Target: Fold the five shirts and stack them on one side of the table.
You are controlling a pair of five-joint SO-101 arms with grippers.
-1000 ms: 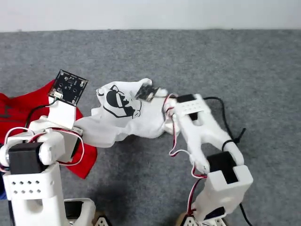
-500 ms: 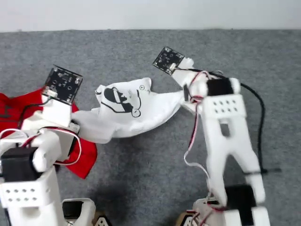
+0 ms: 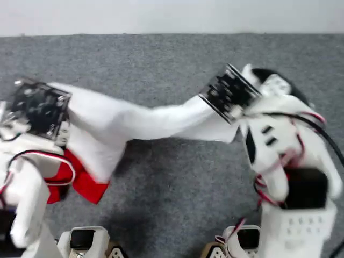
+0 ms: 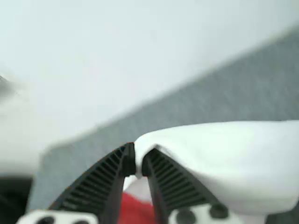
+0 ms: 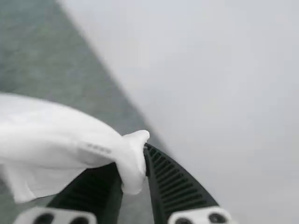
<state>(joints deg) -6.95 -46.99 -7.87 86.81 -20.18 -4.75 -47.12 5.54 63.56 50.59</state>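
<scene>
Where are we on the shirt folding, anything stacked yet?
Done: nothing folded that I can see. In hand: the white shirt is stretched between the left hand and right hand, both shut on it. Left: folding it, then the red shirt lying on the table, and stacking.

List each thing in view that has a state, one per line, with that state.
left gripper: jaws shut on the white shirt.
right gripper: jaws shut on the white shirt.
white shirt: stretched between the two grippers, not folded.
red shirt: lying on the table, not folded, partly under the white shirt.
</scene>
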